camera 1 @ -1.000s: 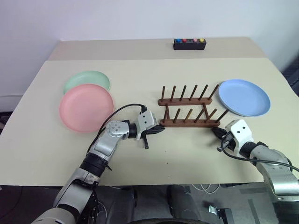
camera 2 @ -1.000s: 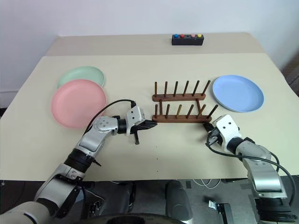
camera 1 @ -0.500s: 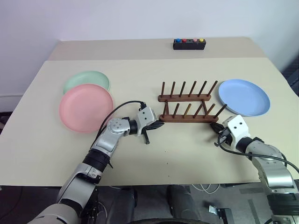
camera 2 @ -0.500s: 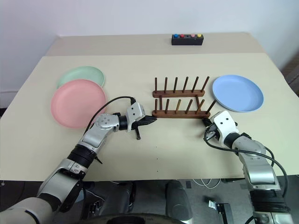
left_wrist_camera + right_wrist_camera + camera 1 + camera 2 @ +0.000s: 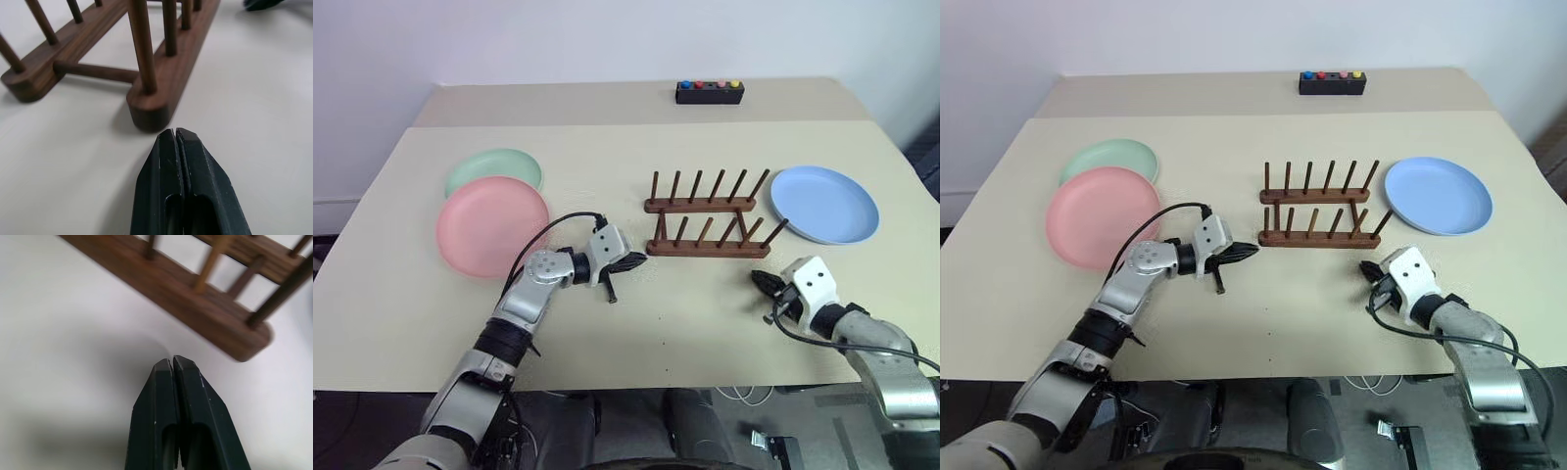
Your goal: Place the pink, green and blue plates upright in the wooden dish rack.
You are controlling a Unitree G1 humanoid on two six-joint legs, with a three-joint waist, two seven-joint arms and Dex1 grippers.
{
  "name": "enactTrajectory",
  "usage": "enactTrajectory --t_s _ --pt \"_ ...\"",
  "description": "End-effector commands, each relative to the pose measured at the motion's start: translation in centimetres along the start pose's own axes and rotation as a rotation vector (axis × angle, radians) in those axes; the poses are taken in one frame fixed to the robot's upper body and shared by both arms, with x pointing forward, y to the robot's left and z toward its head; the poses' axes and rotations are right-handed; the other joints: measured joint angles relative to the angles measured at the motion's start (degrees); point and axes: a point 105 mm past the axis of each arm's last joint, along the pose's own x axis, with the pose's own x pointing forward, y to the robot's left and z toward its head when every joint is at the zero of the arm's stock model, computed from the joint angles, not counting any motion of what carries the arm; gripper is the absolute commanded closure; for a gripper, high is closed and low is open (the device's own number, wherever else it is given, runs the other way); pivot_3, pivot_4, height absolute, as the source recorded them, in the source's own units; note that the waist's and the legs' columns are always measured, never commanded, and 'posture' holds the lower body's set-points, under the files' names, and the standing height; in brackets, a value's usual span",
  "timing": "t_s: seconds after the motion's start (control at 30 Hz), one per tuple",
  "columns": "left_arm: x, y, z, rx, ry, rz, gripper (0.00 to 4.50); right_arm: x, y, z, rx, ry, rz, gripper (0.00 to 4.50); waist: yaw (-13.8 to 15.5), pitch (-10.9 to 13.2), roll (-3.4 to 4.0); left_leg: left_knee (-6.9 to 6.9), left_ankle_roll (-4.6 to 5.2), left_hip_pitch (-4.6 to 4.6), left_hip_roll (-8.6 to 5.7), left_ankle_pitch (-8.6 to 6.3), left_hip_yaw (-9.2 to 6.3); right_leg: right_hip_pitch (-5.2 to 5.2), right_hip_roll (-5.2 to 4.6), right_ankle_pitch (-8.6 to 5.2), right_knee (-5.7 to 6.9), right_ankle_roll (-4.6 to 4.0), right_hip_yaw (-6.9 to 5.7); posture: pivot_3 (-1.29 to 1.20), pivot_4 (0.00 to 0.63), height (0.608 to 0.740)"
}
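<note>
The wooden dish rack (image 5: 708, 217) stands empty mid-table. A pink plate (image 5: 492, 224) lies flat at the left, partly over the green plate (image 5: 494, 167) behind it. At the right lies the blue plate (image 5: 824, 203). My left gripper (image 5: 642, 260) is shut and empty, its tip just short of the rack's near left end (image 5: 149, 107). A short way in front of the rack's near right end (image 5: 244, 340), my right gripper (image 5: 756, 278) is also shut and empty.
A small black box with coloured buttons (image 5: 709, 92) sits at the table's far edge. A seam (image 5: 636, 125) runs across the table behind the plates. Bare tabletop (image 5: 685, 313) lies between my two arms.
Both grippers have drawn back from the ends of the rack, the left one leftward and the right one toward me. The rack stands a little farther back than a second ago.
</note>
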Motion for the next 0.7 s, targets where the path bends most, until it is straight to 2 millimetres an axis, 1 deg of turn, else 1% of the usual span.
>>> enactTrajectory --t_s 0.03,0.17,0.27,0.33,0.4,0.43,0.5,0.53,0.57,0.6,0.67,0.7 --pt "-3.1 0.2 2.2 -0.033 -0.080 0.004 4.50 -1.4 0.6 2.8 -0.026 -0.075 0.038 4.46 -0.05 0.00 0.00 -0.01 0.00 0.00 0.01 0.00 0.00 -0.01 0.00 0.00 0.02 -0.01 0.00 0.00 0.150 0.740" --pt "-6.8 -0.5 2.2 -0.104 -0.050 -0.024 4.50 -1.8 2.0 3.1 -0.031 -0.059 0.103 4.46 0.05 0.00 0.00 0.00 0.00 0.03 0.02 0.00 0.00 0.02 0.00 -0.02 0.04 -0.03 -0.01 0.00 0.150 0.740" --pt "-8.9 -0.3 2.2 -0.167 -0.043 -0.004 3.65 -1.5 2.8 3.1 -0.036 -0.052 0.142 4.50 0.26 0.01 -0.01 0.03 0.00 0.02 0.02 0.00 0.00 0.04 -0.01 -0.11 0.01 -0.19 0.00 0.00 0.150 0.740" --pt "-10.2 0.2 2.3 -0.205 -0.045 0.033 2.72 -1.1 3.4 3.4 -0.008 -0.057 0.177 4.50 0.31 0.02 -0.03 0.04 0.00 0.03 0.02 0.00 0.00 0.05 -0.01 -0.12 0.01 -0.20 -0.01 0.00 0.150 0.740" --pt "-11.3 0.6 2.3 -0.225 -0.038 0.069 1.60 -0.7 4.1 3.7 0.016 -0.065 0.221 3.94 0.23 0.02 -0.03 0.04 0.00 0.03 0.02 0.00 0.00 0.04 -0.01 -0.12 0.00 -0.20 -0.01 0.00 0.150 0.740" --pt "-11.7 0.6 2.3 -0.229 -0.034 0.079 1.13 -0.5 4.4 3.8 0.022 -0.069 0.239 3.62 0.18 0.02 -0.03 0.03 0.00 0.03 0.02 0.00 0.00 0.04 -0.01 -0.12 0.00 -0.20 -0.01 0.00 0.150 0.740" --pt "-12.3 0.6 2.4 -0.240 -0.031 0.096 0.08 -0.3 4.8 4.1 0.028 -0.075 0.270 2.68 0.16 0.02 -0.02 0.02 0.00 0.03 0.03 0.00 0.00 0.03 -0.01 -0.13 0.00 -0.21 -0.01 0.00 0.150 0.740" --pt "-12.6 0.7 2.4 -0.245 -0.031 0.108 0.00 -0.2 5.0 4.2 0.029 -0.078 0.281 2.17 0.20 0.02 -0.03 0.00 0.00 0.03 0.03 0.00 0.00 0.02 -0.01 -0.13 0.00 -0.21 -0.01 0.00 0.150 0.740" --pt "-12.9 0.7 2.4 -0.252 -0.030 0.121 0.00 0.0 5.2 4.4 0.030 -0.082 0.294 1.63 0.20 0.03 -0.04 0.00 0.00 0.02 0.03 0.00 0.00 0.02 -0.01 -0.14 0.00 -0.21 -0.01 0.00 0.150 0.740" --pt "-13.2 0.7 2.4 -0.256 -0.030 0.133 0.00 0.1 5.4 4.5 0.027 -0.088 0.307 1.19 0.18 0.03 -0.04 0.01 0.00 0.02 0.03 0.00 0.00 0.02 -0.01 -0.14 0.00 -0.21 -0.01 0.00 0.150 0.740" --pt "-13.9 0.8 2.4 -0.271 -0.032 0.169 0.00 0.5 5.6 4.9 0.007 -0.106 0.310 0.08 0.17 0.03 -0.05 0.00 0.00 0.02 0.03 0.00 0.00 0.02 -0.01 -0.14 -0.01 -0.21 -0.01 0.00 0.150 0.740" --pt "-14.2 0.9 2.3 -0.273 -0.029 0.188 0.00 0.7 5.6 5.1 -0.003 -0.117 0.306 0.03 0.17 0.04 -0.06 0.00 0.00 0.02 0.03 0.00 0.00 0.01 -0.01 -0.14 0.00 -0.22 -0.02 0.00 0.150 0.740"
